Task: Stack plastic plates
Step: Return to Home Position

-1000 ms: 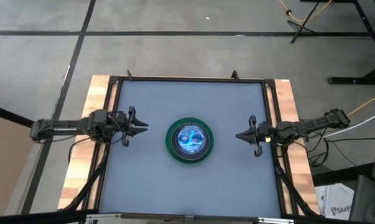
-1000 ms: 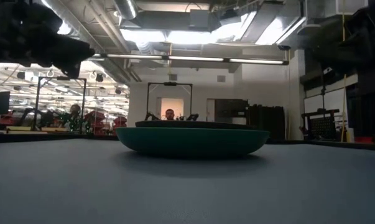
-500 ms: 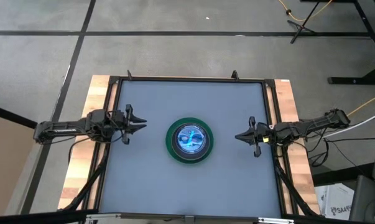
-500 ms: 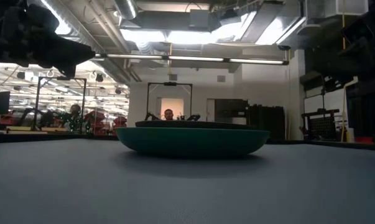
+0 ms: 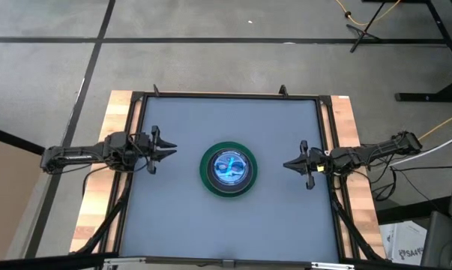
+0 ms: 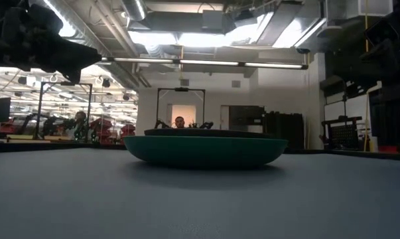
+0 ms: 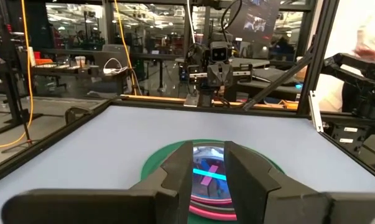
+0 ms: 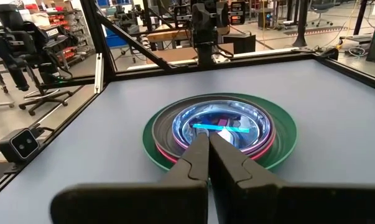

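Setting: robotics laboratory in an open industrial hall
Evidence:
- bare concrete floor [image 5: 211,67] marked with dark tape lines
- exposed ceiling [image 6: 206,20] with ducts and strip lights [image 6: 206,64]
- desk [image 5: 173,217] with grey mat, black metal frame and wooden edges
- left robot arm [image 5: 76,155] and right robot arm [image 5: 375,150], one at each side of the desk
- further robot rig [image 7: 219,59] on a bench beyond
- orange cable [image 7: 23,62] hanging from above
- rolling office chair [image 8: 47,99]
- small camera box [image 8: 22,144] beside the desk frame
- stand legs [image 5: 368,28] on the floor
- black cabinets [image 6: 282,129] and a person [image 6: 180,121] far back
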### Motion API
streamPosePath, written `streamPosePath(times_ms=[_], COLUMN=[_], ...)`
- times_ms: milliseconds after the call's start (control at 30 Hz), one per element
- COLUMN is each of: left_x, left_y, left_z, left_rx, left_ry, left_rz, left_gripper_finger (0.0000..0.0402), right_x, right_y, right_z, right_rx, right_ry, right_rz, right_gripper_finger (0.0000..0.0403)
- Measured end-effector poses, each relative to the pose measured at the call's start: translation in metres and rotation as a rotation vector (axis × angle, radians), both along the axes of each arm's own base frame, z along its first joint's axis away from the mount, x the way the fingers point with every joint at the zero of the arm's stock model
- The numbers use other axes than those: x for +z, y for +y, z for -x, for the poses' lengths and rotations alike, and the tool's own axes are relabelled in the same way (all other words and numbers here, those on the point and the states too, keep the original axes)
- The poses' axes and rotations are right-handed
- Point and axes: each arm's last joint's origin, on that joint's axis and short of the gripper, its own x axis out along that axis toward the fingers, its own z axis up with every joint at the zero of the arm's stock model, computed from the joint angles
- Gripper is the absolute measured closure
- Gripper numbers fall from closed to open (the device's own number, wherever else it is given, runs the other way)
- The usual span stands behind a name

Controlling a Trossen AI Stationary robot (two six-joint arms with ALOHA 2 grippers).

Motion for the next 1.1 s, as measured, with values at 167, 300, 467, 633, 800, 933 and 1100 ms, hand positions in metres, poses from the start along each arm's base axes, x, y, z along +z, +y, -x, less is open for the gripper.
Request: streamPosePath(times_ms=[167, 300, 467, 633, 800, 933, 1100], left_x=[0.000, 0.000, 0.000, -0.001, -0.001, -0.001, -0.001], left_y=[0.000, 0.000, 0.000, 0.000, 0.000, 0.000, 0.000], left_z=[0.000, 0.000, 0.000, 0.000, 0.000, 0.000, 0.000], left_rx=[0.000, 0.000, -0.001, 0.000, 0.001, 0.001, 0.001], left_ry=[0.000, 0.000, 0.001, 0.005, 0.010, 0.009, 0.009], left_rz=[0.000, 0.000, -0.001, 0.000, 0.000, 0.000, 0.000], left_gripper_finger=[0.0317, 0.0317, 0.0317, 0.0317, 0.0317, 0.0317, 0.0317], right_x=[0.000, 0.001, 0.013, 0.019, 0.018, 0.016, 0.013], right_y=[0.000, -0.003, -0.012, -0.023, -0.029, -0.030, -0.029], right_z=[0.000, 0.003, 0.011, 0.010, 0.010, 0.010, 0.010], right_rx=[0.000, -0.007, -0.074, -0.177, -0.251, -0.258, -0.250], right_ry=[0.000, -0.015, -0.159, -0.212, -0.206, -0.183, -0.154], right_rz=[0.000, -0.006, -0.042, -0.041, -0.034, -0.029, -0.025], right_gripper_finger=[0.0402, 0.0402, 0.0402, 0.0402, 0.0402, 0.0402, 0.0402])
